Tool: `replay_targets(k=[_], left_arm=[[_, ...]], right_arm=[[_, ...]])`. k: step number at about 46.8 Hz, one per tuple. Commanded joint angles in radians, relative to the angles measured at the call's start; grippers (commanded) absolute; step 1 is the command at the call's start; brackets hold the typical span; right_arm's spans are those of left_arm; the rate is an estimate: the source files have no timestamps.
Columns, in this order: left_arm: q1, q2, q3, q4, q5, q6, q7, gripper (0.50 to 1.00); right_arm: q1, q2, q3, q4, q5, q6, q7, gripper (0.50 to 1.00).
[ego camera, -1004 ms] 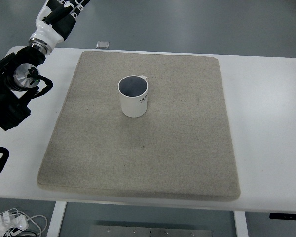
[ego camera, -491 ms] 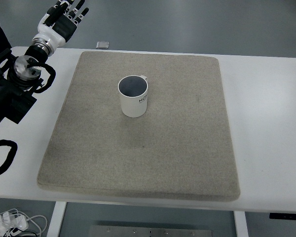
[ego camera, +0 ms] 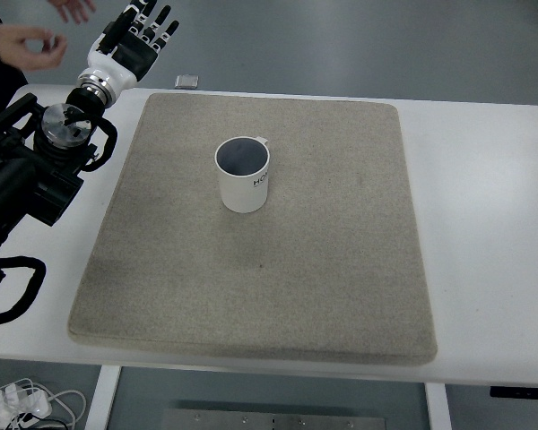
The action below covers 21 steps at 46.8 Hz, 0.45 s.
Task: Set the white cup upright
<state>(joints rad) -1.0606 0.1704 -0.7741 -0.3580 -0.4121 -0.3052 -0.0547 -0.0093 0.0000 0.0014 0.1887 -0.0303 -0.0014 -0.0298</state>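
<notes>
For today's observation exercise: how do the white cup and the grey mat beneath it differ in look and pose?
The white cup is smooth with a dark inside; the grey mat is fuzzy and beige-grey. The white cup is round and stands upright, mouth up; the grey mat is a rounded rectangle lying flat. The cup is far smaller. Both rest on the white table, untouched by the left robot hand.

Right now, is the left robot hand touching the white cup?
Apart. The head view shows the left robot hand raised past the table's far left corner, fingers spread, with a wide stretch of mat between it and the upright cup.
</notes>
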Motion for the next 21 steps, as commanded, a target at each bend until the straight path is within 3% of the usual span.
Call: replay_targets(k=[1,21], left_arm=[[0.001,-0.003,-0.004,0.011,-0.001,0.020,0.001,0.994],[0.007,-0.003,0.002,0.039,0.012,-0.008,-0.013,0.994]], right_arm=[[0.000,0.000,0.000,0.000,0.000,0.000,0.001,0.952],[0.000,0.000,0.000,0.000,0.000,0.001,0.002,0.952]])
